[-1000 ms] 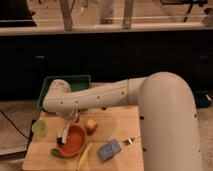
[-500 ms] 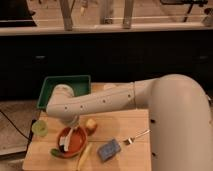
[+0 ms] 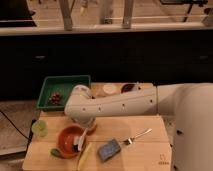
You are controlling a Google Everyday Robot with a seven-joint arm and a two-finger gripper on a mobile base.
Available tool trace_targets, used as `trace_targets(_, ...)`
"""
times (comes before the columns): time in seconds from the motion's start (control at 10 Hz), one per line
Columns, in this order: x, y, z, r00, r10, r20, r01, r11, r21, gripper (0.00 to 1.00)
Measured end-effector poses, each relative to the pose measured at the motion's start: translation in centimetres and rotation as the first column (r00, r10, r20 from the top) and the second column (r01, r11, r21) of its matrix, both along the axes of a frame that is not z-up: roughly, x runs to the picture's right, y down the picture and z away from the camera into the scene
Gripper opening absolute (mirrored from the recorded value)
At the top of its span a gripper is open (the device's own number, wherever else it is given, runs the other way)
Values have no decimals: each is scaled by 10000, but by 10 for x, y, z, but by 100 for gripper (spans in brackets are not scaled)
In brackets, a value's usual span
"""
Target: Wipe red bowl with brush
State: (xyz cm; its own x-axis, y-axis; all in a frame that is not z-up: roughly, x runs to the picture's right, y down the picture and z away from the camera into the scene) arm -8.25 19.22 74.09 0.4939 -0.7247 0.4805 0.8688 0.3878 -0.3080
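The red bowl (image 3: 68, 139) sits on the wooden table near its front left. My arm reaches in from the right and bends down over the bowl's right side. The gripper (image 3: 83, 134) hangs just above the bowl's right rim, shut on the brush (image 3: 79, 144). The brush is a short whitish tool with a dark end, and it points down into the bowl at its right edge. The arm's wrist hides the spot behind the bowl.
A green bin (image 3: 63, 89) stands at the back left and a pale green cup (image 3: 39, 128) left of the bowl. A blue-grey sponge (image 3: 109, 149), a silver fork (image 3: 137, 136) and a yellow strip (image 3: 84, 157) lie at the front. Small dishes (image 3: 109, 90) sit behind the arm.
The arm has swung a little to the right. The brush has moved from the bowl's left side to its right rim.
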Motion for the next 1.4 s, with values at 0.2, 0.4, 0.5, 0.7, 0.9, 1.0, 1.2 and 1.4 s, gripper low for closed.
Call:
trace_targets(0.2, -2, -19, 11, 9997, -50, -245, 55, 9998, 197, 0)
trace_targets(0.4, -12, -33, 19, 9994, -171, -306, 180, 9994, 300, 0)
trace_targets(0.5, -23, -36, 21, 9995, -247, -198, 253, 9991, 338, 0)
trace_targets(0.7, -53, -38, 21, 9988, -466, 166, 460, 9982, 380, 0)
trace_targets(0.9, -81, -32, 18, 9956, -645, 684, 622, 9974, 361, 0)
trace_targets(1.0, -88, -27, 16, 9932, -730, 905, 704, 9970, 321, 0)
trace_targets(1.2, -89, -11, 10, 9896, -849, 1162, 842, 9964, 110, 0)
trace_targets(1.4, -71, -1, 9, 9914, -738, 1079, 749, 9972, -63, 0)
